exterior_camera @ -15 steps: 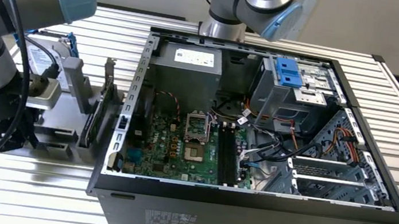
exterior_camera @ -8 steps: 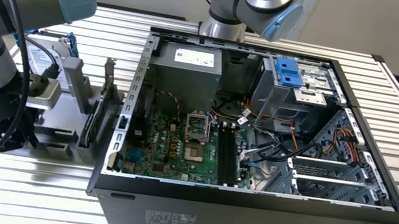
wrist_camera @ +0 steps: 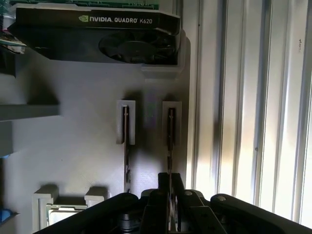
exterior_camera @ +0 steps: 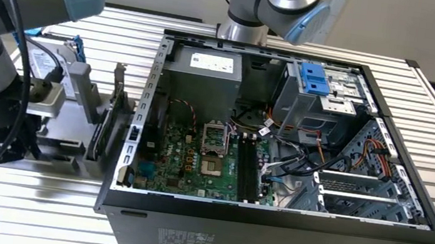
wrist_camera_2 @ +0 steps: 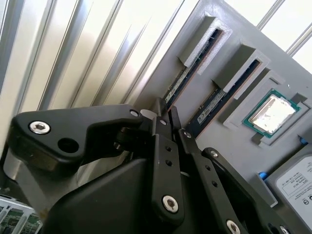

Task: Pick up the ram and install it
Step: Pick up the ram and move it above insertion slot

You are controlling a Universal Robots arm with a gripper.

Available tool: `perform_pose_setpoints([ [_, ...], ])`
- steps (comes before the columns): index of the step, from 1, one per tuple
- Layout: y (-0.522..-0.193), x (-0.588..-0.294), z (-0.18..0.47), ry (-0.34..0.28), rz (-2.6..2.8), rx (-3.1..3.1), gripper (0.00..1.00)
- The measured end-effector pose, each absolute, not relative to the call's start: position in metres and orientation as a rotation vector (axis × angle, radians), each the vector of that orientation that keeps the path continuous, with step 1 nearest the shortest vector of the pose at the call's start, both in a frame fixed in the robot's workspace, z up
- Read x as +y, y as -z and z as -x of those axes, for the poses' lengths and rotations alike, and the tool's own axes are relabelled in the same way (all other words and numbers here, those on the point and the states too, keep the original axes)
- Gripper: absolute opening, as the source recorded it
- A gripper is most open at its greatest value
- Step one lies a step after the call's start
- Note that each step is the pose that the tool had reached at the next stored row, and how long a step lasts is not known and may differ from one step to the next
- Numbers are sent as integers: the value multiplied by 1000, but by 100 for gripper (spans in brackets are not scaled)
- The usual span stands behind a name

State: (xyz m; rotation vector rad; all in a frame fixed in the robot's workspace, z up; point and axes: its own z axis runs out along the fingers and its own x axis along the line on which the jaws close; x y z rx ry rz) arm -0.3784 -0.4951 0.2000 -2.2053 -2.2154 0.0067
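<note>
Fingers (wrist_camera: 163, 182) of the gripper (wrist_camera: 170, 178) sit pinched on the ram (wrist_camera: 170, 141), which stands in the grey holder's (wrist_camera: 73, 161) slot nearest the slatted table (wrist_camera: 243, 122), so a straight, untilted pull should free it without binding.

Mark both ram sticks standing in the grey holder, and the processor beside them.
Outer ram stick (wrist_camera: 170, 139), first wrist view: mid-length of its upper edge.
Inner ram stick (wrist_camera: 126, 146), first wrist view: mid-length of its upper edge.
Processor (wrist_camera_2: 270, 113), second wrist view: centre of its silver lid.
</note>
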Motion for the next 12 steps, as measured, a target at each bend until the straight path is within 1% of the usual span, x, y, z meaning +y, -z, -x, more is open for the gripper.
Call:
perform_pose_setpoints([
  [12,-219,-495,378,-7,2205,-2215,0],
])
